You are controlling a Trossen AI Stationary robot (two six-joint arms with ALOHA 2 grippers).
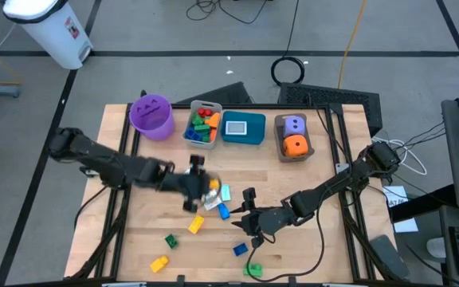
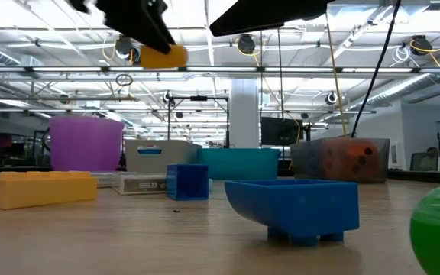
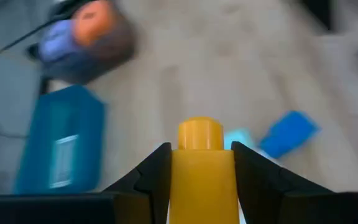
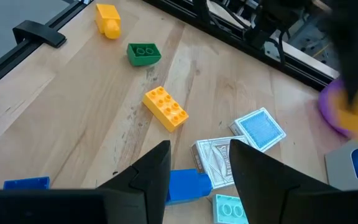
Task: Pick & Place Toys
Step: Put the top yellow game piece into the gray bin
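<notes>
My left gripper (image 1: 202, 185) hangs above the table's middle, shut on a yellow brick (image 3: 201, 171). The low view shows that brick (image 2: 163, 55) high over the tabletop. My right gripper (image 1: 248, 209) hovers open near the middle. Below its fingers (image 4: 157, 168) lie a patterned white card (image 4: 215, 158), a blue card (image 4: 261, 129) and a blue brick (image 4: 188, 185). Loose on the wood lie a yellow brick (image 1: 195, 226), a green brick (image 1: 170, 240), another yellow one (image 1: 159, 263) and a blue one (image 1: 240, 249). My left gripper pinches the yellow brick by its two opposite sides (image 3: 178, 180) between the two fingers. The round stud end (image 3: 200, 134) sticks out past the fingertips. The fingers slant down from the table's left. The brick is lifted clear of the table.
Along the far edge stand a purple bucket (image 1: 151, 115), a grey bin (image 1: 213, 108) with several bricks, a teal bin (image 1: 243, 140), and a brown bin (image 1: 279, 135) holding a purple and an orange die. A green brick (image 1: 252, 269) lies at the near edge.
</notes>
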